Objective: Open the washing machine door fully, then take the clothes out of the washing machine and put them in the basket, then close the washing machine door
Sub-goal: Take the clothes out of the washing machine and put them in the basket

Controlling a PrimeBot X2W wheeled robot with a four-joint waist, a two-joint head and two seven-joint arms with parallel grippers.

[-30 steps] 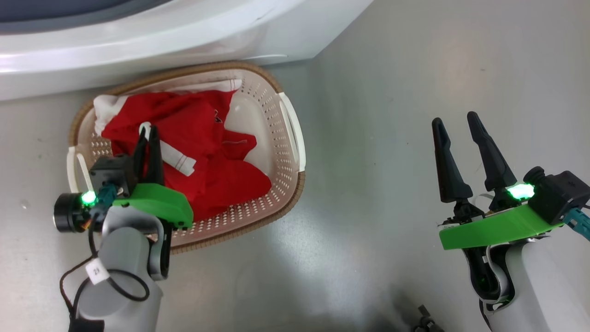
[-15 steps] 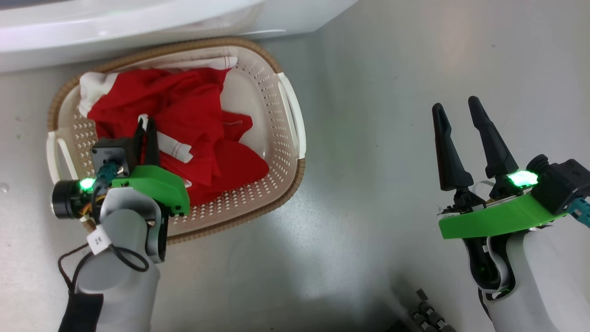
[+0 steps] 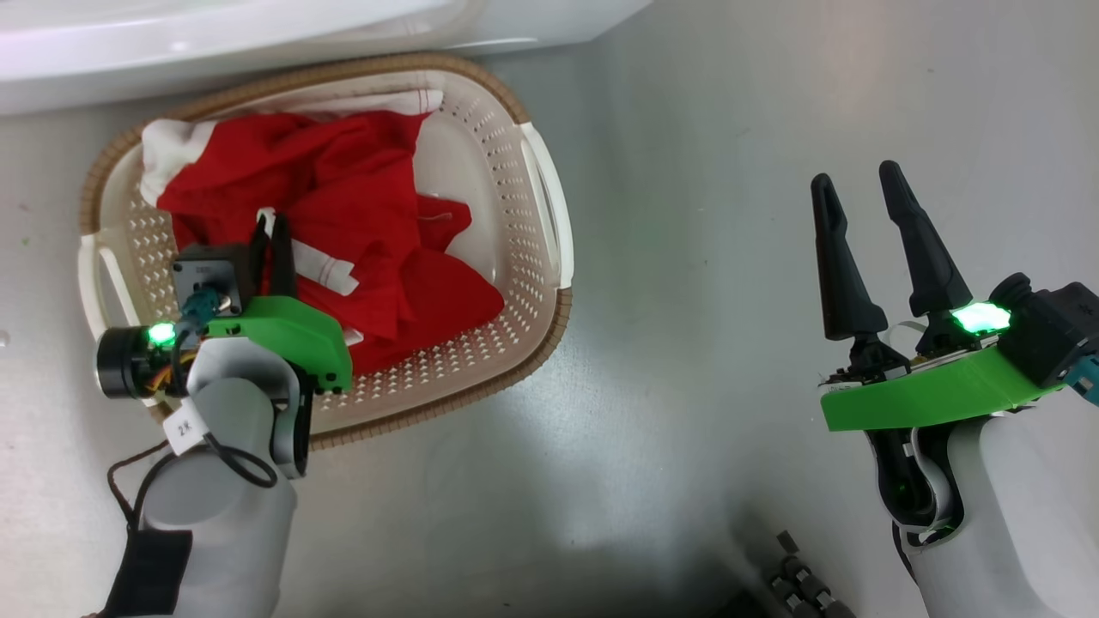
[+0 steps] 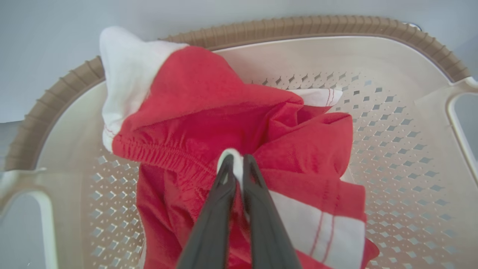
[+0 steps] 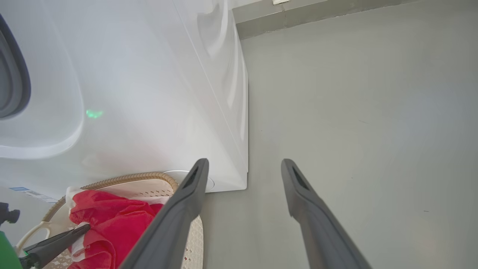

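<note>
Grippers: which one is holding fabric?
The left gripper: dark fingers shut on a white band of the bright red clothes in the cream perforated basket. The right gripper is open, empty.

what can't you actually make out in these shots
washing machine: the head view's top edge cuts off all but a white strip, so its drum cannot be checked.
grey curve, right wrist view: cropped by the left edge; gasket or door, unclear.
basket floor: largely covered by the clothes.
left hand: shut on the clothes' white trim; its fingers hide how much.
</note>
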